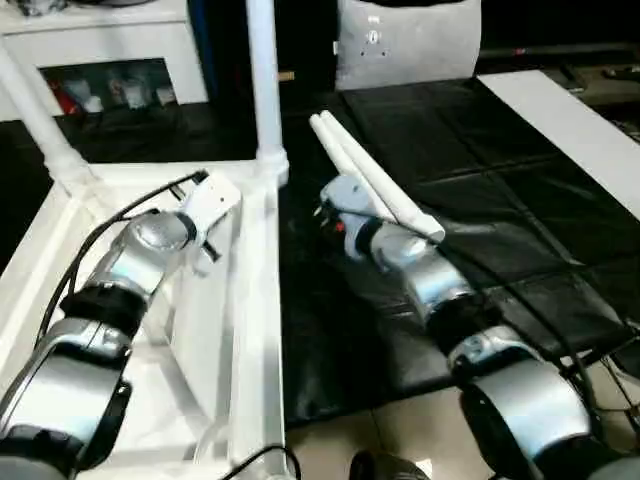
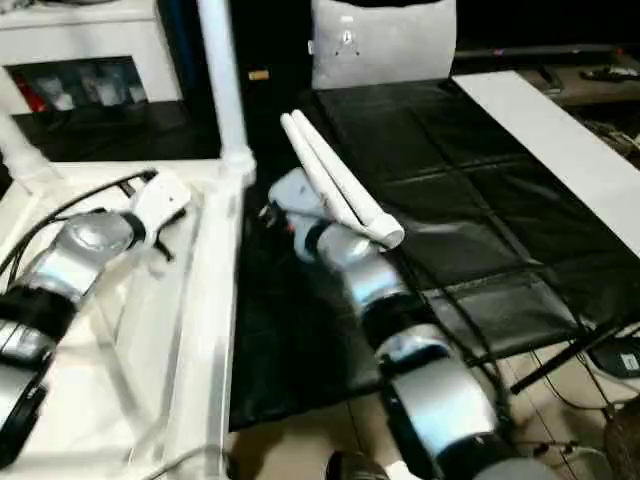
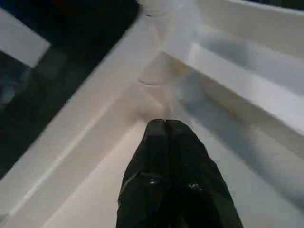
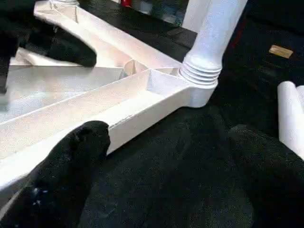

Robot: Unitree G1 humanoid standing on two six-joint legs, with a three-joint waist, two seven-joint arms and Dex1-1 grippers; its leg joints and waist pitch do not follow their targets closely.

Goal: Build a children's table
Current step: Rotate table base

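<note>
White loose legs (image 1: 375,180) beside tabletop (image 1: 255,300)

The white table top (image 1: 255,300) lay underside up, ribs showing, two legs (image 1: 264,75) standing in far corner sockets, two loose legs (image 1: 375,185) lying alongside together.

I can read no text, label, brand or number anywhere in these views. The grey cushion (image 1: 405,42) standing well beyond my jaws carries a small white mark, too small for me to make out as letters or a sign. The white plastic of the children's table (image 1: 255,300) shows no print or moulded lettering that I can read.
</note>
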